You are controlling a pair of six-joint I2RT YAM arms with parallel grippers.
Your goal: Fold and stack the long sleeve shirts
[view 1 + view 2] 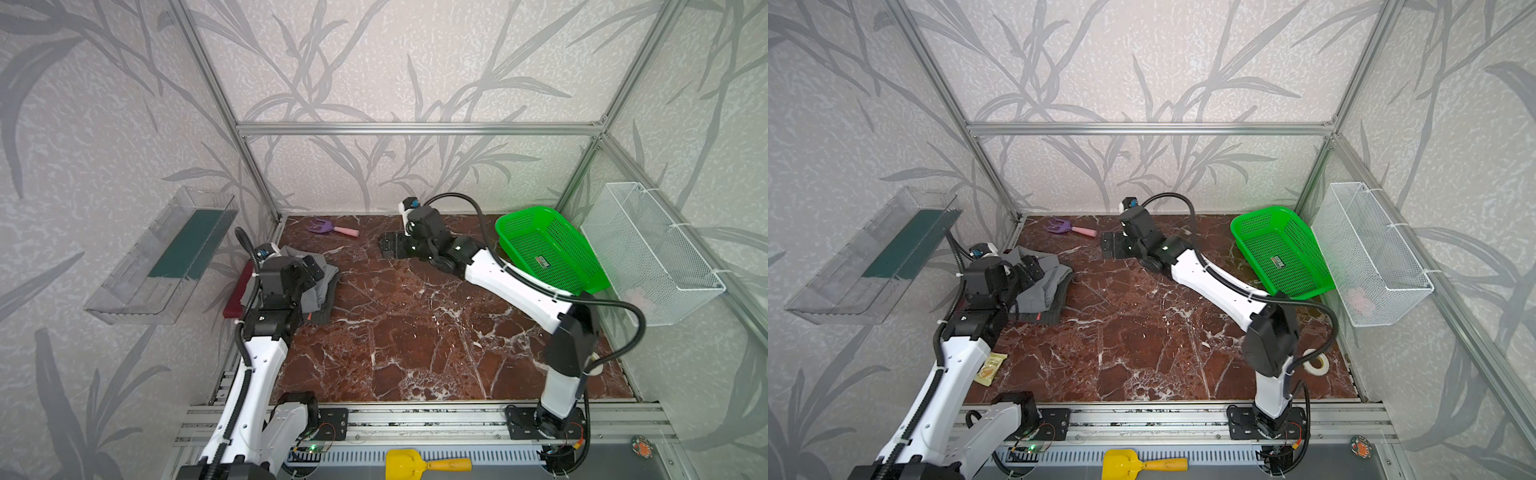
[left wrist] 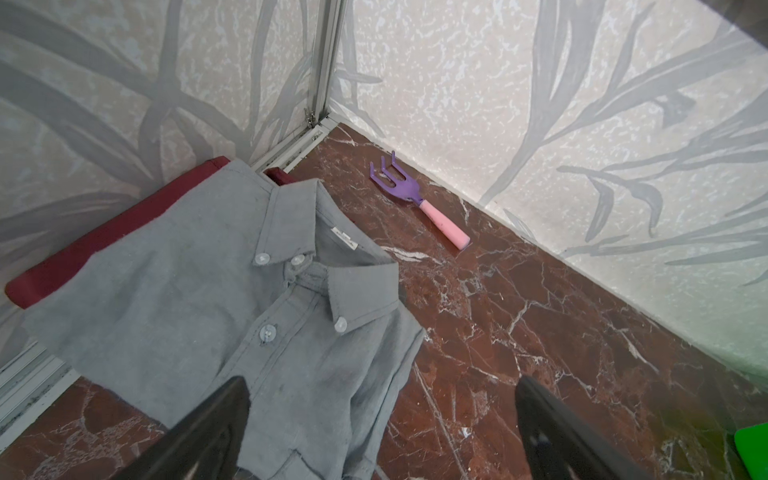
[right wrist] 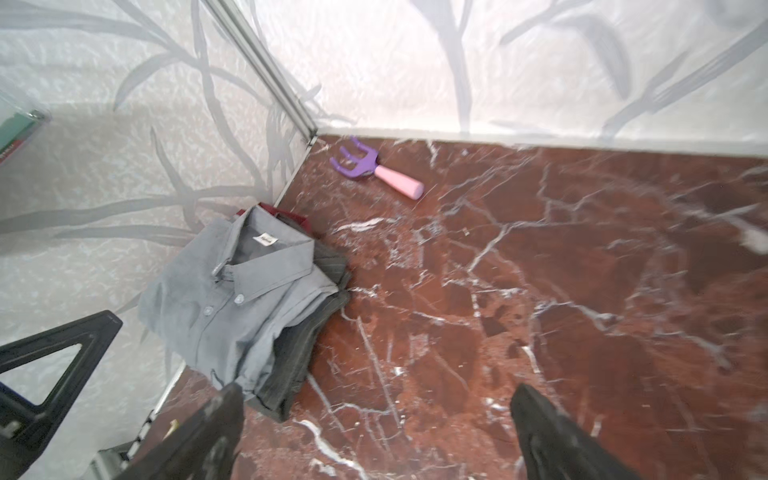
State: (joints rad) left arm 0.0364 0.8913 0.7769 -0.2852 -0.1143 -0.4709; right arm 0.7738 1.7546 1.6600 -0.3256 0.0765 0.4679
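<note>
The long sleeve shirts lie folded in one stack at the table's back left corner. The light grey shirt [image 2: 199, 299] [image 3: 232, 299] [image 1: 329, 275] is on top, collar up and buttoned. Under it the dark grey pinstriped shirt [image 3: 299, 345] [image 1: 324, 308] pokes out, and the maroon shirt [image 2: 83, 253] [image 1: 237, 296] lies at the bottom. My left gripper [image 2: 382, 419] [image 1: 311, 268] hovers open over the stack's near edge, holding nothing. Over bare marble at the back middle, my right gripper [image 3: 376, 419] [image 1: 388, 245] is open and empty, apart from the stack.
A purple toy rake with a pink handle [image 1: 332, 228] lies by the back wall. A green mesh basket [image 1: 548, 249] leans at the back right beside a white wire basket [image 1: 652, 253]. A snack packet [image 1: 992, 368] and a tape roll [image 1: 1316, 359] lie near the front corners.
</note>
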